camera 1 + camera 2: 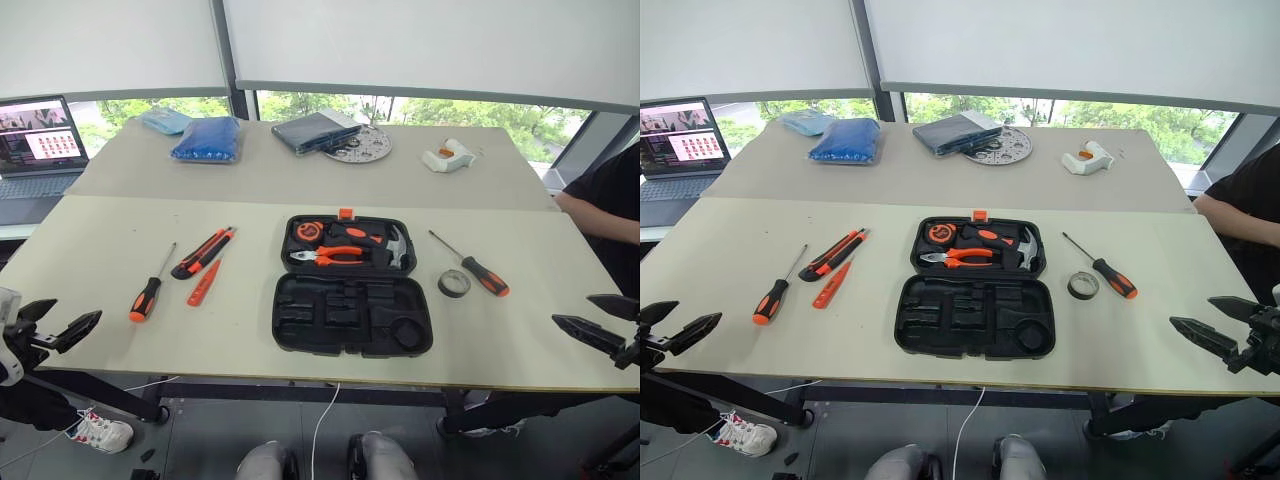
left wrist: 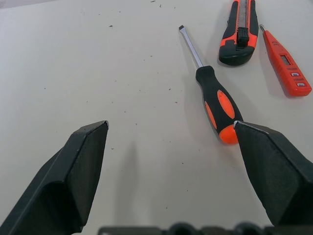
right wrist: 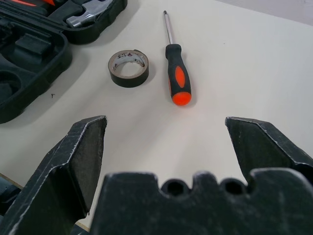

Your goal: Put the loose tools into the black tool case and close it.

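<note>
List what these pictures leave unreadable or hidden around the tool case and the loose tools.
- Black tool case: the left wrist view leaves it out; the right wrist view's edge cuts it.
- Tape roll: its print is too small to read.
- Slim orange screwdriver: window markings too small.
- Hammer: handle cut by the right wrist view's edge.
- Laptop: cut by the head views' edge.

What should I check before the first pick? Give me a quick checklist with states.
1. Black tool case lying open on the table: ok.
2. Near half's moulded slots empty: ok.
3. Left end effector open, holding nothing: ok.
4. Right end effector open, holding nothing: ok.
5. Left-side tools apart from each other: screwdriver ok; utility knife and slim screwdriver lie close, but apart: ok.
6. Tape roll and right screwdriver are separate: ok.
</note>
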